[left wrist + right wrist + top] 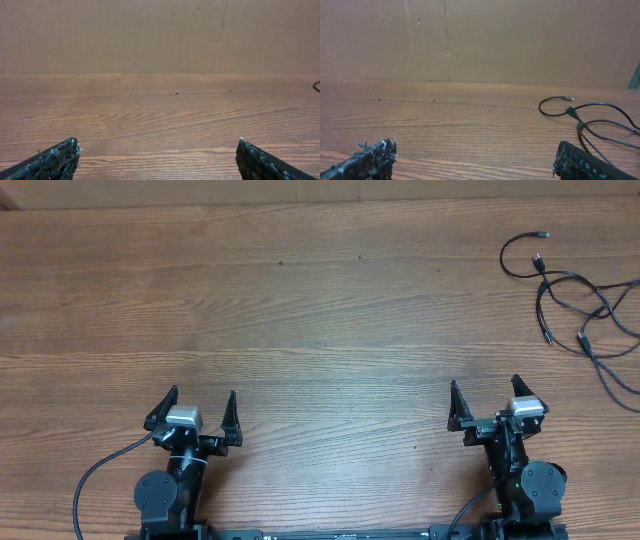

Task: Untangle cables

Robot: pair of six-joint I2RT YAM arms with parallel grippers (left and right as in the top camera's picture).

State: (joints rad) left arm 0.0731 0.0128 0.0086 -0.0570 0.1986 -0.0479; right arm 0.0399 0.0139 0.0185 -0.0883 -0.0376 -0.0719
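Cables [585, 295] lie loose at the desk's [320, 310] far right corner, bunch running diagonally, plug ends toward the far edge (overhead crops them). Left gripper [202, 395] and right gripper [484, 385] spread wide, empty, at the near edge. Right wrist shows the loops; left wrist shows only a sliver.

Desk [320, 310] brown, wavy wood grain. Cables [571, 275] black, silver plug ends. Left gripper [202, 394], right gripper [484, 381] black, grey caps; back wall [520, 40] plain cardboard tan.
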